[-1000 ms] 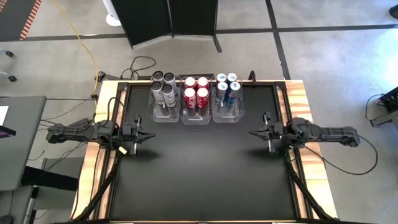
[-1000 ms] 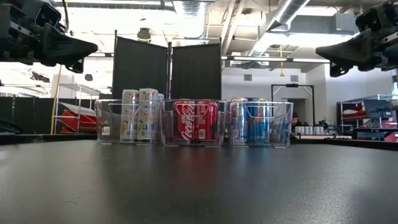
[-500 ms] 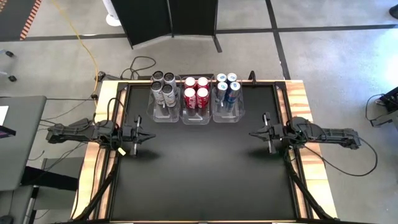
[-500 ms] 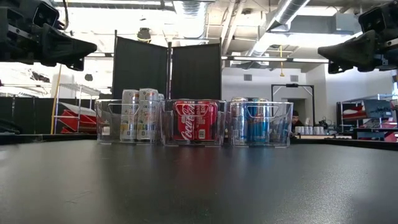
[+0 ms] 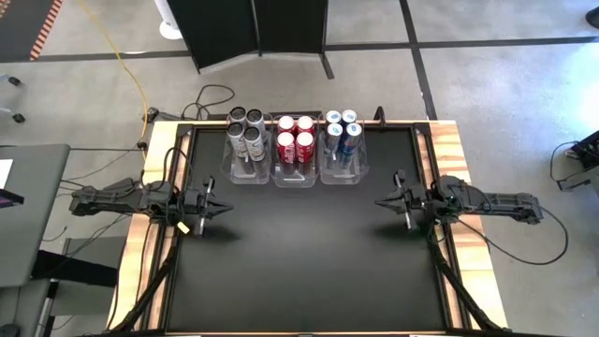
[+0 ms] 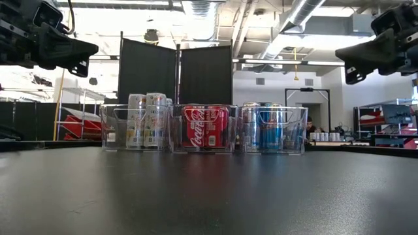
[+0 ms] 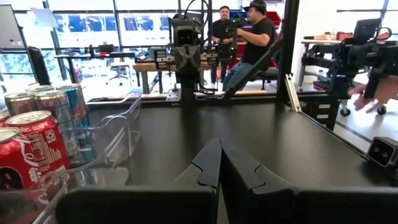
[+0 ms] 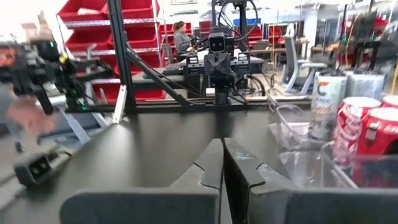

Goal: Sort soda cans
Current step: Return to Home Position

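Red, blue and silver soda cans [image 5: 295, 138] stand in clear bins [image 5: 297, 178] at the tabletop's [image 5: 299, 262] far edge — well apart from left gripper [image 5: 225, 207] and right gripper [image 5: 381, 200], fingers clenched empty.

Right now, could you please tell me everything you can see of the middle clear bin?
The middle clear bin is a transparent plastic box with a handle cut-out in its near wall. It stands at the far edge of the table, between the grey-can bin and the blue-can bin, holding four upright red Coca-Cola cans.
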Available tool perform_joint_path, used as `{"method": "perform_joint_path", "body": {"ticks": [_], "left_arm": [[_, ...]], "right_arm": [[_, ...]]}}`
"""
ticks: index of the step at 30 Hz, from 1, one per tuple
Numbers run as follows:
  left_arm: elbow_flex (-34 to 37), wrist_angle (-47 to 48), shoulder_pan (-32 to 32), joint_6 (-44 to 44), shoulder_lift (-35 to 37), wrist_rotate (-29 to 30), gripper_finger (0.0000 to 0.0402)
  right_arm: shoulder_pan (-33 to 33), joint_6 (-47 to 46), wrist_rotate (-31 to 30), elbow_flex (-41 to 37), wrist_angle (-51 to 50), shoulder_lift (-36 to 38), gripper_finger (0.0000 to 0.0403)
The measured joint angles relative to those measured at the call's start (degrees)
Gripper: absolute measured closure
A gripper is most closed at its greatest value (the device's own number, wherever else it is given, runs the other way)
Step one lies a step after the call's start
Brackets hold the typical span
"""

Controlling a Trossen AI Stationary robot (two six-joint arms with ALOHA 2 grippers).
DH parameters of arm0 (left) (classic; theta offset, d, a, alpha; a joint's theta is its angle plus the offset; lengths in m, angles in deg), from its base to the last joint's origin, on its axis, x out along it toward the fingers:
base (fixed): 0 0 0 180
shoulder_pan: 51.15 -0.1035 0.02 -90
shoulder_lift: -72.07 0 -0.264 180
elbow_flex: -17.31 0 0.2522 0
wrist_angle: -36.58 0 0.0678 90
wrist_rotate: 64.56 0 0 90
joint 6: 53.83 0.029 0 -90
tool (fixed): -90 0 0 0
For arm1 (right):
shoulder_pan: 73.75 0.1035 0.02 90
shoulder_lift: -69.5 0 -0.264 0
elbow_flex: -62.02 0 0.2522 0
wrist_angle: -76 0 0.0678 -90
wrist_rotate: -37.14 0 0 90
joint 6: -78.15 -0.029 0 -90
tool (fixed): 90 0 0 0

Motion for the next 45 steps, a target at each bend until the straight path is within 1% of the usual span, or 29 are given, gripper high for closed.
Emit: {"method": "perform_joint_path", "body": {"ticks": [4, 45], "left_arm": [[0.0, -0.02, 0.0, -0.07, 0.0, 0.0, 0.0401], [0.0, -0.06, 0.0, -0.22, 0.0, -0.02, 0.0401]], "right_arm": [[0.01, -3.72, 0.04, 0.0, -0.03, -0.01, 0.0368], [0.01, -3.75, 0.04, 0.0, -0.14, -0.01, 0.037]]}}
